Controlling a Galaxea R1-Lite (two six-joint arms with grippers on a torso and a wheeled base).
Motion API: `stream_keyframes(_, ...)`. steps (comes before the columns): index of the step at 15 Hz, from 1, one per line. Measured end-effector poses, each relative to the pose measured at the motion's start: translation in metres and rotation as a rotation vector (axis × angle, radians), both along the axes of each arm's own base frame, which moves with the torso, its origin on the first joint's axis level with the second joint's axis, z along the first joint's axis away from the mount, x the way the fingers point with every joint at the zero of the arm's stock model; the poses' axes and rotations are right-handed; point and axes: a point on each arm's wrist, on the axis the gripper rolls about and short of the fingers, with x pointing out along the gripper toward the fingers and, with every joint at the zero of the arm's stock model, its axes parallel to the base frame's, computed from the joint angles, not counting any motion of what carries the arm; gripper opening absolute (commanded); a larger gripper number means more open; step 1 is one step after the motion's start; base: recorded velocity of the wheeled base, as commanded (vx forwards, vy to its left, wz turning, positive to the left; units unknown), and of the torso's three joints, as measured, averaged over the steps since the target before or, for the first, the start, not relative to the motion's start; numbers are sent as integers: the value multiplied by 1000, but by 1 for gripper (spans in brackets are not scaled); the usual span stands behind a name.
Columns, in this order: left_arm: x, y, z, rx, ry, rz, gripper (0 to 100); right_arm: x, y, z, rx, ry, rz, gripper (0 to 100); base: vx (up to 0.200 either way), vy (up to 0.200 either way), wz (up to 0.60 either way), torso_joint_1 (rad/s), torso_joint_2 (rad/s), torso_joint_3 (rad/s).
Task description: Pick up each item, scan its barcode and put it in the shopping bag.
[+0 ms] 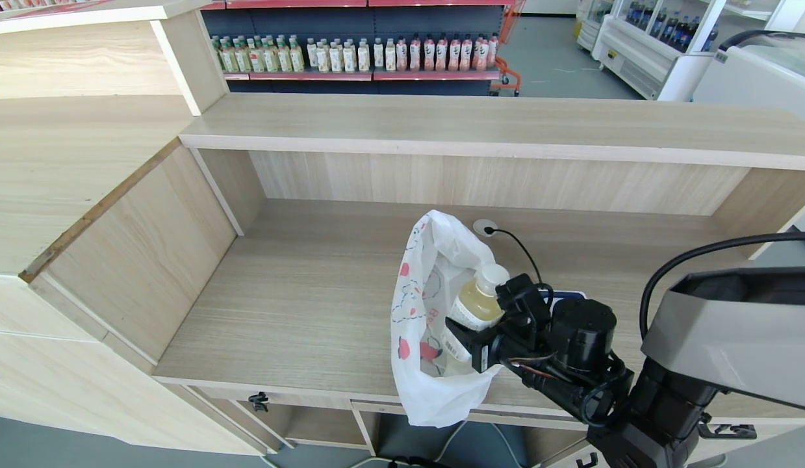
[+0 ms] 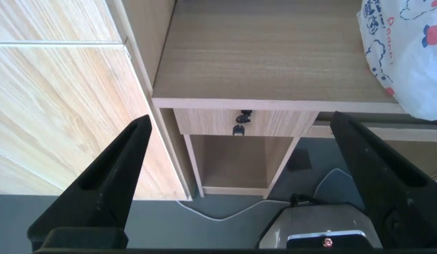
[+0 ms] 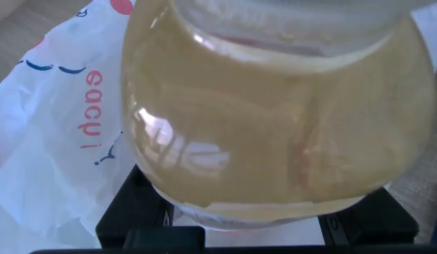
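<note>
Pale-yellow bottle [image 1: 478,300] is clamped by R fingers [image 1: 518,290], lower part inside mouth of white bag [image 1: 423,286] at front edge of bench [image 1: 298,305]. L fingers [image 2: 113,190] are spread wide w/ nothing gripped.

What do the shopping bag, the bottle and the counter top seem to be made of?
The shopping bag looks like thin white plastic film: it crumples, sags over the counter edge and carries printed pictures. The bottle is probably clear glossy plastic: the yellowish drink shows through, with bright highlights. The counter top is a pale matt wood-grain board, perhaps laminate rather than solid wood.
</note>
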Motion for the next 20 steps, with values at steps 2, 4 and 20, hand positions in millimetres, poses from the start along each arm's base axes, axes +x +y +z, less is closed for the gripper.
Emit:
stream_keyframes(2, 0, 0, 0, 0, 0, 0, 100, 8, 1, -3, -22, -20, 16, 0, 0, 0, 0, 0, 0, 0)
stream_keyframes(4, 0, 0, 0, 0, 0, 0, 100, 15, 1, -6, -42, -37, 29, 0, 0, 0, 0, 0, 0, 0)
stream_keyframes(20, 0, 0, 0, 0, 0, 0, 100, 21, -31, 19, -19, -17, 13, 100, 0, 0, 0, 0, 0, 0)
